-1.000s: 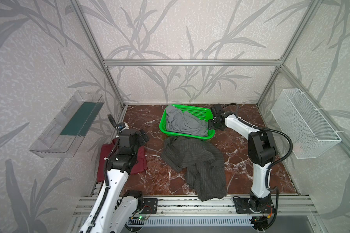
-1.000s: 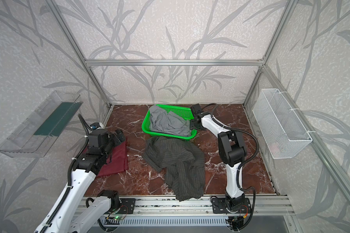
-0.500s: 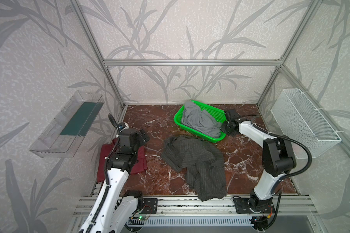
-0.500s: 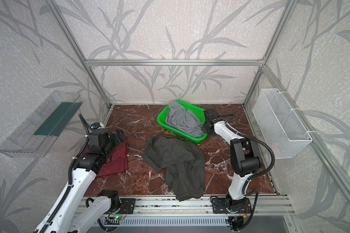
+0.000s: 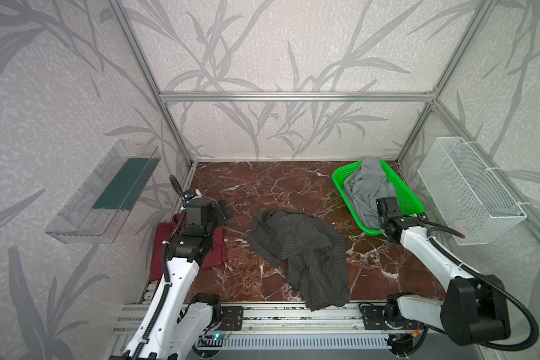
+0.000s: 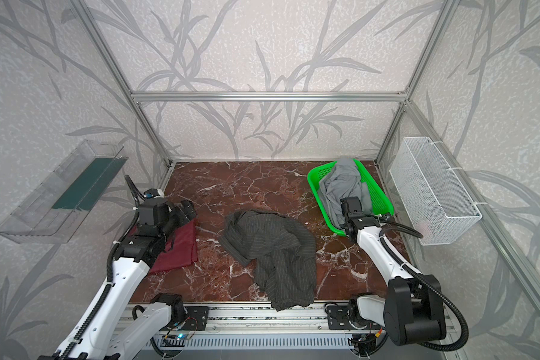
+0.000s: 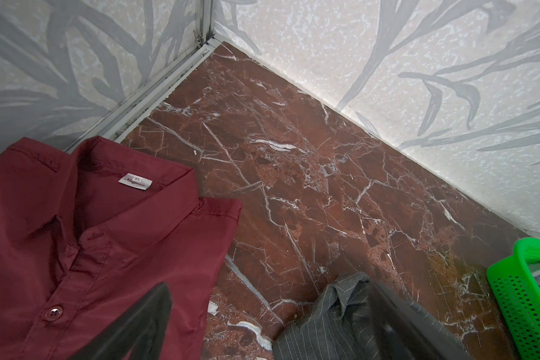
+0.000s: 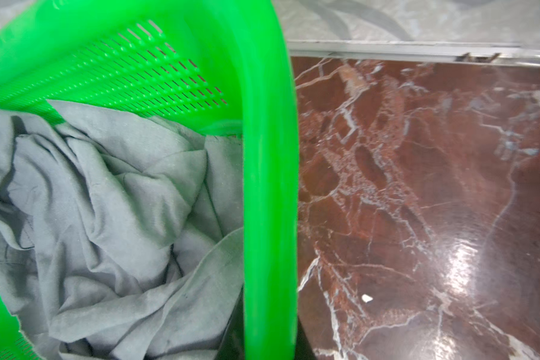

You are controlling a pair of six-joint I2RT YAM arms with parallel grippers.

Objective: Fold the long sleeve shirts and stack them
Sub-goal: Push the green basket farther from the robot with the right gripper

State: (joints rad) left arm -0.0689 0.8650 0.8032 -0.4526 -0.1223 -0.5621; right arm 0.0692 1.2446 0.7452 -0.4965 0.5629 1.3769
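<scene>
Looking from a top view — pinstripe shirt (image 5: 296,249) crumpled mid-table, maroon shirt (image 5: 217,249) flat at left, left gripper (image 5: 222,209) above it. Left wrist: fingers (image 7: 131,327) spread wide. Right wrist — right gripper (image 8: 267,346) pinching rim of green basket (image 8: 268,156).

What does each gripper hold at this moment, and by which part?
The right gripper is shut on the basket, gripping its rim at the near end. The left gripper is open and holds nothing.
</scene>
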